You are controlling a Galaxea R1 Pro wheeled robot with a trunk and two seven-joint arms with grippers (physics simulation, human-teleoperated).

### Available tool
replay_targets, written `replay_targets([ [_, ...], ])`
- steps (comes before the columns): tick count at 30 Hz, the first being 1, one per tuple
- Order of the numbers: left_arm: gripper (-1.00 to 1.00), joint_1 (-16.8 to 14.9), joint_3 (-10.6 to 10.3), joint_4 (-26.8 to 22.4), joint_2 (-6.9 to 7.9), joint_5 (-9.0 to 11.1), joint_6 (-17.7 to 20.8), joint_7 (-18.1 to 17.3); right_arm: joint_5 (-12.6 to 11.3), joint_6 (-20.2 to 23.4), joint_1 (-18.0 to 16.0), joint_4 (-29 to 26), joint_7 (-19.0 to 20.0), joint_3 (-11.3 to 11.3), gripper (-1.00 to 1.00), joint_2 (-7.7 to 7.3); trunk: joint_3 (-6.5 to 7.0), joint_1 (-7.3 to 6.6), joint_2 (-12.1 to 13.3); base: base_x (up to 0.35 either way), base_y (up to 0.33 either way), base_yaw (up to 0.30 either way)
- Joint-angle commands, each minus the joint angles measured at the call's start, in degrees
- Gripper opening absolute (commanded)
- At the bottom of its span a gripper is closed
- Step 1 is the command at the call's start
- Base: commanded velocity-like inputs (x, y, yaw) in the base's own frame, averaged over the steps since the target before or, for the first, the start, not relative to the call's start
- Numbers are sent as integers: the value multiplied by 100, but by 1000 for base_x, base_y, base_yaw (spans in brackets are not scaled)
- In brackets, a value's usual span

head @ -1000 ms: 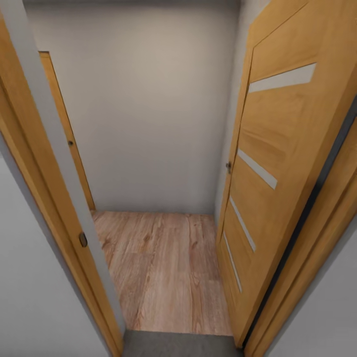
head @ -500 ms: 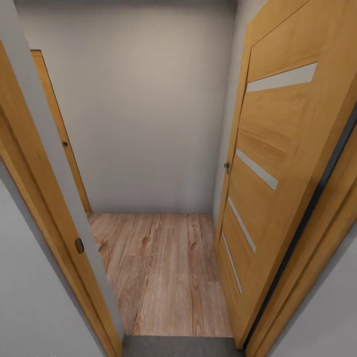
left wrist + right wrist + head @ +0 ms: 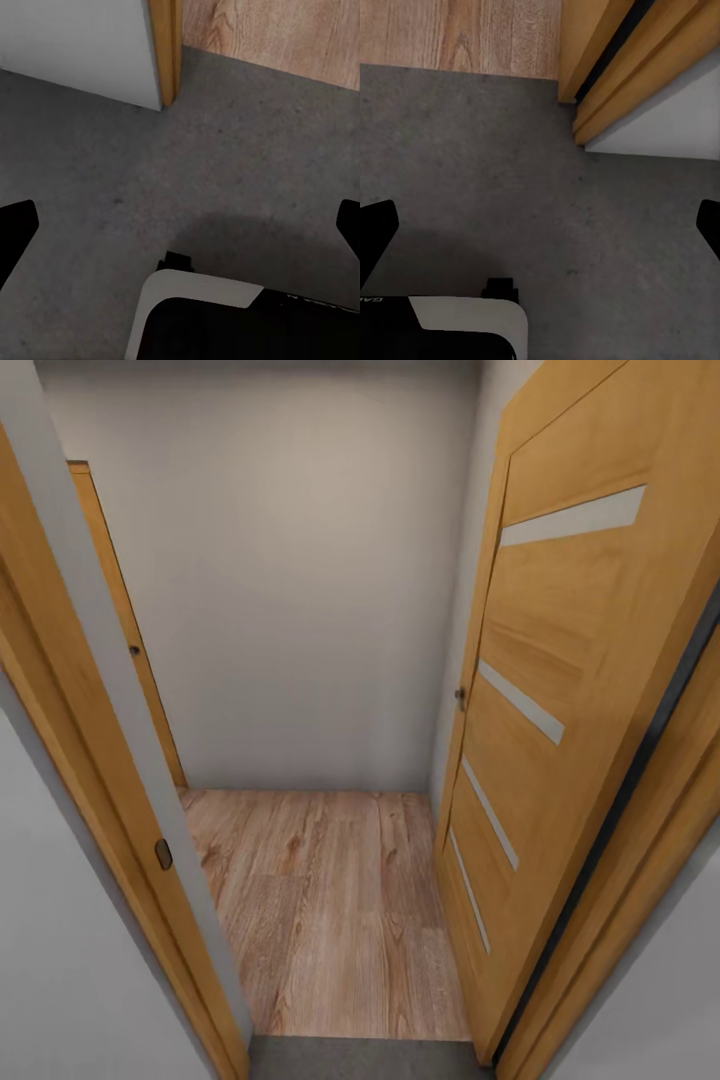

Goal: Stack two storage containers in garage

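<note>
Wood plank flooring fills a small hallway past a doorway, with a plain grey-white wall closing off the far end. On the right an open wooden door with pale glass strips stands swung inward, its small handle on the far edge. On the left sits the wooden door frame with a latch plate, and further back another wooden frame edge runs along the left wall. Right at the bottom of the head view a strip of dark grey floor meets the planks, so the robot is sitting just short of the threshold.

Both wrist views look down at that speckled grey floor. The left gripper has its black fingertips spread wide at the edges with nothing between them. The right gripper is the same deal, fingers wide apart and holding nothing. The orange-red containers can't be located from here.
</note>
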Motion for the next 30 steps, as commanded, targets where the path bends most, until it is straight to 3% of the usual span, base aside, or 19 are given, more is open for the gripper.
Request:
replay_targets([
  [1,100,-6,30,8,1,-11,-20,-13,-34,-17,-5,5,-18,48,100,0,-13,3,-13,0,0,0],
  [30,100,-6,30,8,1,-11,-20,-13,-24,-12,-5,4,-23,55,100,0,111,3,-13,0,0,0],
])
